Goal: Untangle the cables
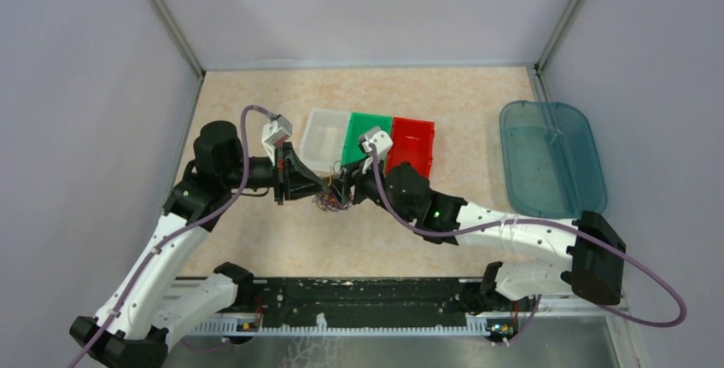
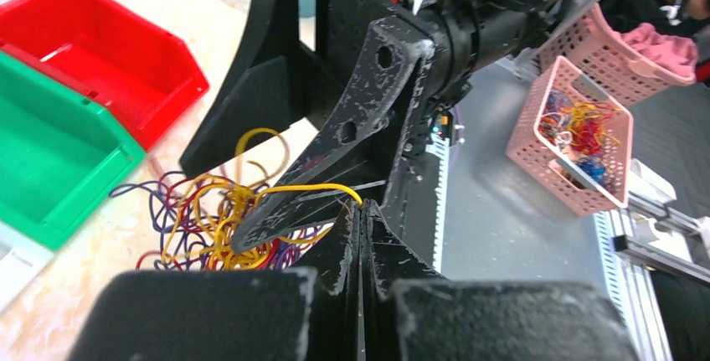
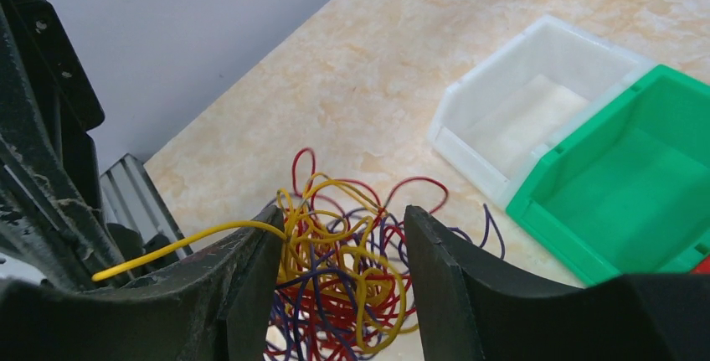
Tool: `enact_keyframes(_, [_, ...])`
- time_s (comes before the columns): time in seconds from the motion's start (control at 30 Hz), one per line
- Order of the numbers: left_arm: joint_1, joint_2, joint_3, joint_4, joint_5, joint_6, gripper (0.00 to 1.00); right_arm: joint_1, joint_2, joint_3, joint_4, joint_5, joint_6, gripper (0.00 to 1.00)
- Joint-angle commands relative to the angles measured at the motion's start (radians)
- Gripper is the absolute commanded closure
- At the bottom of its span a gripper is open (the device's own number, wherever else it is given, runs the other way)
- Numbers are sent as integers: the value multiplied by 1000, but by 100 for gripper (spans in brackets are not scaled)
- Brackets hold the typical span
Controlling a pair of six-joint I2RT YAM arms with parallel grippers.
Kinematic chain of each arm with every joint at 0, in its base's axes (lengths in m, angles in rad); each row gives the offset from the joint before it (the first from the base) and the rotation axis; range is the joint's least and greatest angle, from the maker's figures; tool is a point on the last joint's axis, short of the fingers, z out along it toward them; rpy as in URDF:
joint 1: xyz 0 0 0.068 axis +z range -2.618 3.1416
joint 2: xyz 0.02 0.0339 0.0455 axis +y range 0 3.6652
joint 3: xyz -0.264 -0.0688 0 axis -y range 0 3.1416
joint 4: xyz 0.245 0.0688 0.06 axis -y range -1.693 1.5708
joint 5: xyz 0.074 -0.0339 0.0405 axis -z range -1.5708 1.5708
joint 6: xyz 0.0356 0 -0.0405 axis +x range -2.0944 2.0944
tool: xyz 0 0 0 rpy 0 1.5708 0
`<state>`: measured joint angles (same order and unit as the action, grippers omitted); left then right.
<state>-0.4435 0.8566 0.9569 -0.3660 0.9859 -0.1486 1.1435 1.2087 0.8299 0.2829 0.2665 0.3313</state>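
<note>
The cables are a tangled clump of thin red, yellow and purple wires (image 1: 329,201) held up above the table in front of the bins. They also show in the left wrist view (image 2: 209,219) and the right wrist view (image 3: 352,269). My left gripper (image 2: 365,204) is shut on one yellow cable (image 2: 310,187) that runs taut from the clump to its tips. My right gripper (image 3: 343,231) is part open, its fingers (image 3: 255,269) standing either side of the clump. In the top view both grippers (image 1: 318,187) meet at the clump.
A white bin (image 1: 325,136), a green bin (image 1: 367,133) and a red bin (image 1: 413,144) stand in a row just behind the clump. A teal lid or tray (image 1: 551,154) lies at the right. A pink basket of wires (image 2: 586,139) sits beyond the table edge.
</note>
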Motion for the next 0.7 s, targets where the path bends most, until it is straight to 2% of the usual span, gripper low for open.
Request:
enact_keyframes(0.0, [-9, 19, 69, 56, 127, -93, 100, 10, 23, -8, 174, 23, -43, 44])
enact_keyframes(0.23, [-8, 54, 160, 62, 158, -108, 100, 11, 55, -130, 419, -30, -55, 42])
enact_keyframes(0.67, [-8, 115, 340, 128, 204, -148, 100, 11, 107, -236, 391, -16, 63, 41])
